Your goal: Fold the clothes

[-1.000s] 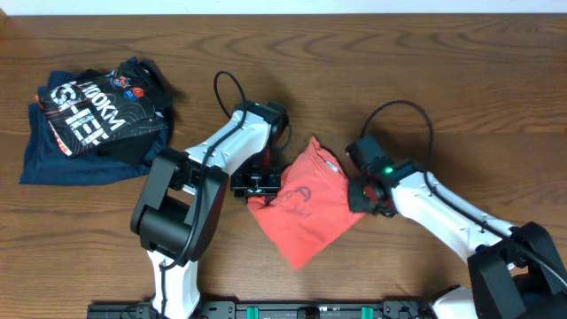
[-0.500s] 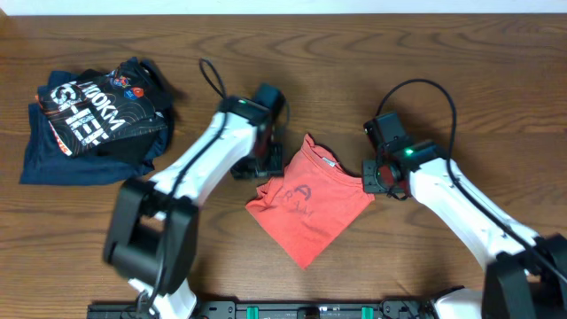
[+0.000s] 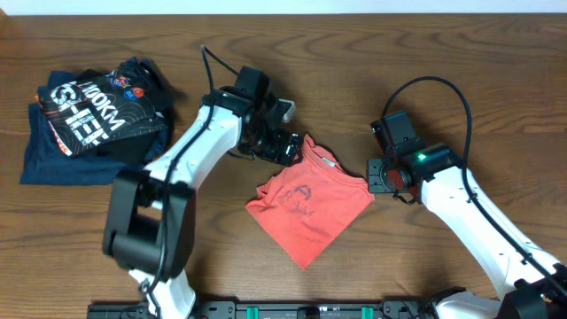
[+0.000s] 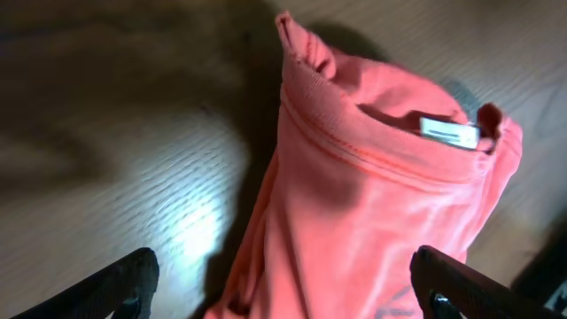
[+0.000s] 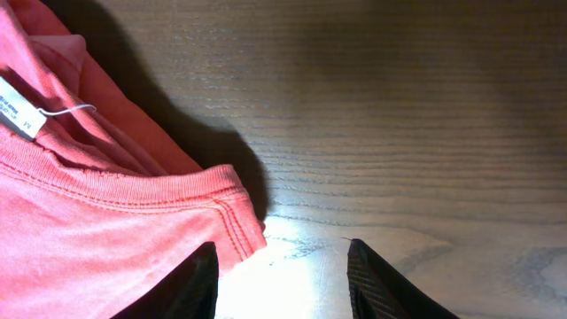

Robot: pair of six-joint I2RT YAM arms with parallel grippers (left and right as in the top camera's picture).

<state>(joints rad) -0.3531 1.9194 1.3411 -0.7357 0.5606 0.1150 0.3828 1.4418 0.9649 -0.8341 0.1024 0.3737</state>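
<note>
The clothes [image 3: 310,208]: where are they, and at which step? asks the desk.

Operator: On the bench [image 3: 461,71], a coral bundle already doubled over, with the navy pile [image 3: 89,124] well off to its left. I judge I'm between folds. My left end effector [image 3: 288,146] hangs released over the collar [image 4: 354,155]. My right end effector [image 5: 283,283], fingers parted too, sits just off the bundle's right corner, over bare wood.

Desk: Next?

Operator: Likely a fresh pinch at the collar edge, carried across the bundle.

Desk: Changed?

Operator: A second ago both were at the fabric, which was drawn narrower. It has since spread flat; my left wrist has swung to the collar and my right has backed off.
</note>
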